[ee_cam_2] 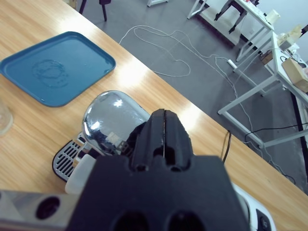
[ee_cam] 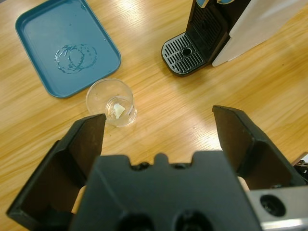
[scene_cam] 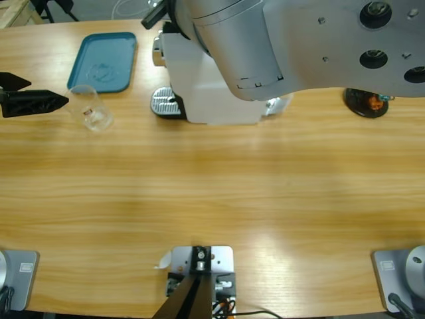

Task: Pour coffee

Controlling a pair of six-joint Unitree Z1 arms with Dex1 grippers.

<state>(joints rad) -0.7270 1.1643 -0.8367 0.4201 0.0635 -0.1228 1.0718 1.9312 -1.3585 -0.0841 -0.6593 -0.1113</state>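
Just beside blue tray (ee_cam: 43, 72): clear glass (ee_cam: 110, 102), upright on table (scene_cam: 212, 186).
Left gripper (ee_cam: 159, 127) spread wide near glass; right gripper (ee_cam_2: 164, 127) pressed closed over coffee machine (ee_cam_2: 108, 120).

This looks like a lab or workshop: the long wooden desk (scene_cam: 212, 199) stands on a grey floor (ee_cam_2: 192, 43) strewn with loose white cable (ee_cam_2: 168, 62). Beyond it stand white metal-framed benches (ee_cam_2: 255, 86) carrying boxes and gear.
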